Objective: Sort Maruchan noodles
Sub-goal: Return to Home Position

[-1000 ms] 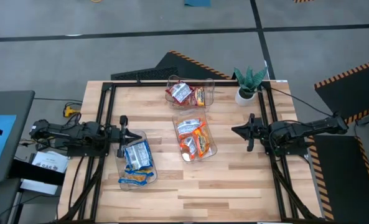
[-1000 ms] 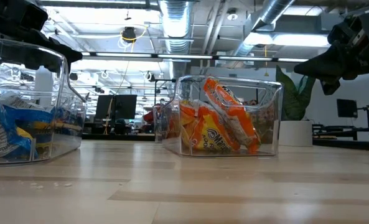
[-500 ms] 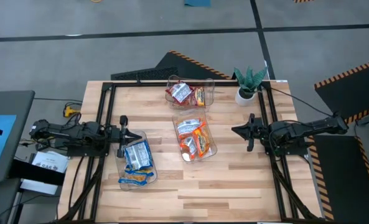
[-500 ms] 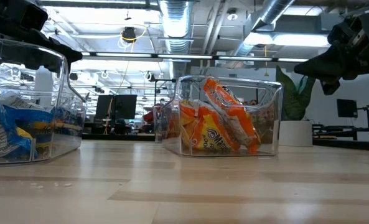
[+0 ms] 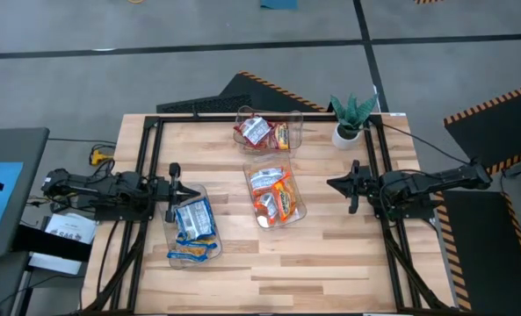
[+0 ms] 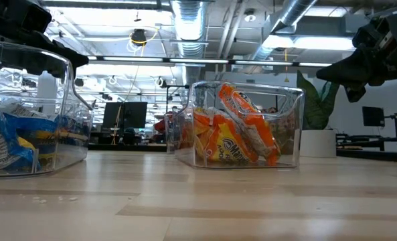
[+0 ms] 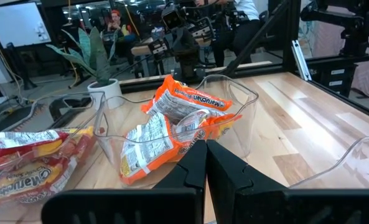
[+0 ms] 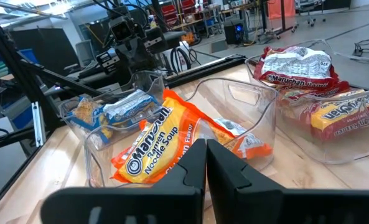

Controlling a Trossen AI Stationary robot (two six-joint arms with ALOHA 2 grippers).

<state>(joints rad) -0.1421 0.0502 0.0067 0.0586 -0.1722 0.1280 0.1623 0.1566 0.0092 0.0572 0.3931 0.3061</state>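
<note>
The left gripper point(image 5: 192, 191) is hovering at the desk's point(image 5: 330, 254) left side, over the far end of the left clear bin point(image 5: 170, 250). Its fingers are pressing together and gripping nothing. The right gripper point(image 5: 332, 184) is hanging at the right side, well apart from the middle clear bin point(image 5: 297, 213), likewise closed and carrying nothing.

Three clear bins are sitting on the desk. The left one is holding the blue-and-white Maruchan packets point(image 5: 192, 219), the middle one the orange packets point(image 5: 278, 200), and the far clear bin point(image 5: 296, 123) the red-and-white packets point(image 5: 256, 132). The packets are overlapping in each bin, at least two in each, so an exact count cannot be told. One potted plant point(image 5: 350, 118) is standing at the far right corner.
</note>
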